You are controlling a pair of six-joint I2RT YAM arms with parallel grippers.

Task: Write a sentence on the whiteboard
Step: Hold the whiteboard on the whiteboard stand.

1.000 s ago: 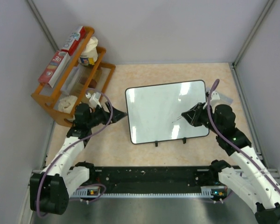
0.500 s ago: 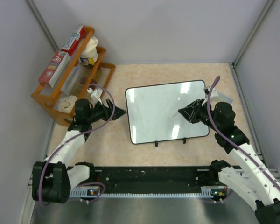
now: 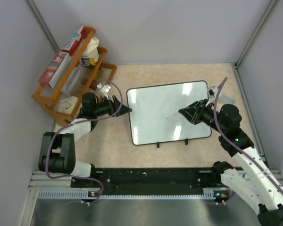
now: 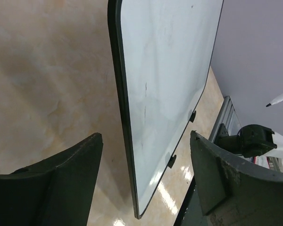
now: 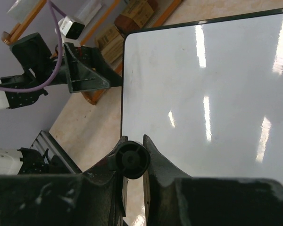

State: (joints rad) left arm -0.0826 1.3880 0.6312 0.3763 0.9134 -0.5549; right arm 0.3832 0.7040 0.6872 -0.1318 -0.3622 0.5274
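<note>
The whiteboard stands tilted mid-table, glossy white with a thin black rim and small black clips on its near edge. The sentence is out of view: the board's face shows only glare and faint smudges. My right gripper hovers over the board's right half, shut on a marker whose thin tip points left above the surface. My left gripper stands open at the board's left edge. In the left wrist view that rim runs between the fingers, apart from both.
A wooden rack holding boxes and a jar stands at the back left, close behind the left arm. A small grey flat bar lies just right of the board. A black rail runs along the near edge. Walls close in on three sides.
The left gripper has swung forward and right to the board's left edge, its jaws narrowing a little. The right gripper has carried the marker a little higher, still over the board.
</note>
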